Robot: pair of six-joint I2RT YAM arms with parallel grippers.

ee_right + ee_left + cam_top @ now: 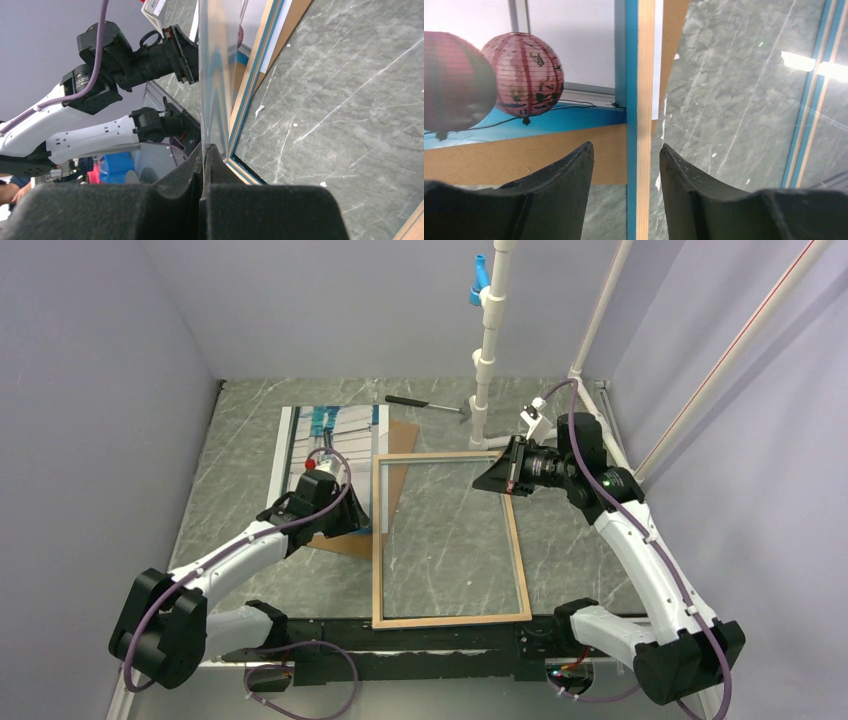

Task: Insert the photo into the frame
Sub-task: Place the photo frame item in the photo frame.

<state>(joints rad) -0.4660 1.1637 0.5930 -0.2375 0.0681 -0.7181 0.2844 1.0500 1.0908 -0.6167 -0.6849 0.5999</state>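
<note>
The frame [452, 618] lies flat on the table, wood-coloured back up. The photo [330, 435] lies face up at the back left, on the brown backing board [400, 475]. My left gripper [352, 520] is open and hovers above and just left of the frame's left rail [639, 100], not yet around it. The photo's red lanterns [519, 75] and the board [524, 155] show beyond. My right gripper [497, 480] is shut [205, 147] on the edge of a clear pane [215, 75] standing tilted over the frame's rail [252, 85].
A white pipe stand [490, 350] rises at the back centre, with a black-handled tool [420, 402] lying beside it. Walls close in on the left, back and right. My left arm [100, 60] shows beyond the pane in the right wrist view.
</note>
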